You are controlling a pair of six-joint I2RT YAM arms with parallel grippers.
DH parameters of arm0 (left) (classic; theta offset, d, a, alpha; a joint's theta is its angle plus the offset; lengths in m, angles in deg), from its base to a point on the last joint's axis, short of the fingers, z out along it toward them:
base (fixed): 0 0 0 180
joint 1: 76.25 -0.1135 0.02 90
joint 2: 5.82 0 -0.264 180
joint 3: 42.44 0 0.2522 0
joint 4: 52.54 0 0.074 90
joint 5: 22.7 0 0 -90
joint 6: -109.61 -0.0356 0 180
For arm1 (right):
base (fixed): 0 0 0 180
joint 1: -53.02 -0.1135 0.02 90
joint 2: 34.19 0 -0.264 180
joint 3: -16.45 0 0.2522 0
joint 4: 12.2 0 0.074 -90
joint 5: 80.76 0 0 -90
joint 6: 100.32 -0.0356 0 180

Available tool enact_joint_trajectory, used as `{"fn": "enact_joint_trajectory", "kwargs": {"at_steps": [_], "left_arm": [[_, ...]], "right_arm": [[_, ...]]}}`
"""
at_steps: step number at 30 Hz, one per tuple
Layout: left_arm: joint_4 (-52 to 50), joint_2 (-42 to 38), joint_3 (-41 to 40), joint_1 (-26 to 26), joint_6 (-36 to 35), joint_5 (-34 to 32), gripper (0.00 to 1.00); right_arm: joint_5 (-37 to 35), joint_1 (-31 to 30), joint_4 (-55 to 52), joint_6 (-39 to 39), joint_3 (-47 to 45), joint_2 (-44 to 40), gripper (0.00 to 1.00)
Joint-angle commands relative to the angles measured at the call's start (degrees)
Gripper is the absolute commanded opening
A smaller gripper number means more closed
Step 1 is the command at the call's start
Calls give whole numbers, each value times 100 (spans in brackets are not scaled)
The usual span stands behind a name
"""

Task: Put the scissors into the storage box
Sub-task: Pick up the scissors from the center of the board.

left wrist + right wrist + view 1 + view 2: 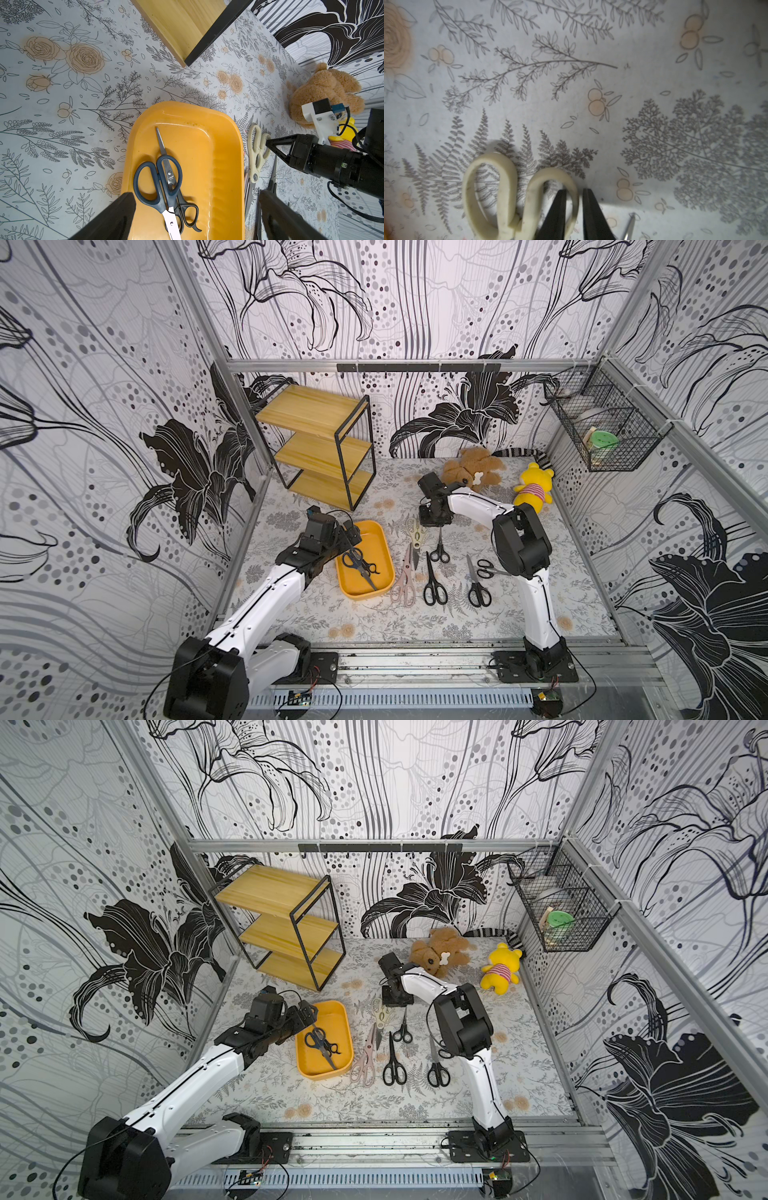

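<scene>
The orange-yellow storage box (380,539) (207,145) holds dark blue scissors (353,558) (164,187) lying across a small black pair (187,209). My left gripper (353,531) (197,207) hangs open just over the box's left end, holding nothing. Right of the box lie cream kitchen shears (415,533) (500,187). My right gripper (428,522) (575,190) is closed down on one handle loop, one finger inside it and one outside; the shears rest on the table. A pink pair (405,580) and black pairs (434,585) (439,549) (478,589) lie in a row.
Another black pair (486,568) lies partly under the right arm. A wooden shelf (320,448) stands behind the box. A brown teddy (473,470) and a yellow plush (534,485) sit at the back right. A wire basket (602,427) hangs on the right wall.
</scene>
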Motion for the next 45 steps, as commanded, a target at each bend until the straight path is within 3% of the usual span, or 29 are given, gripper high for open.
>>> {"fn": "enact_joint_trajectory", "kwargs": {"at_steps": [1,9,17,25,32,37,45], "left_arm": [[93,-96,-48,38,52,-119,98],[95,-142,-101,37,75,-143,98],[120,-161,-154,37,89,-158,98],[357,-156,-277,37,284,-56,98],[514,-154,-346,16,354,-143,98],[490,-78,-331,-193,263,-129,97],[566,-241,-594,-951,322,200,97]], "right_arm": [[-64,22,-97,94,-153,257,18],[-77,26,-105,121,-59,328,6],[-264,29,-289,279,158,202,0],[-513,31,-607,534,527,-310,0],[-62,-20,-543,425,502,-893,0],[-10,-426,-455,345,559,-1163,0],[-41,-1330,-353,140,1125,-963,1]]}}
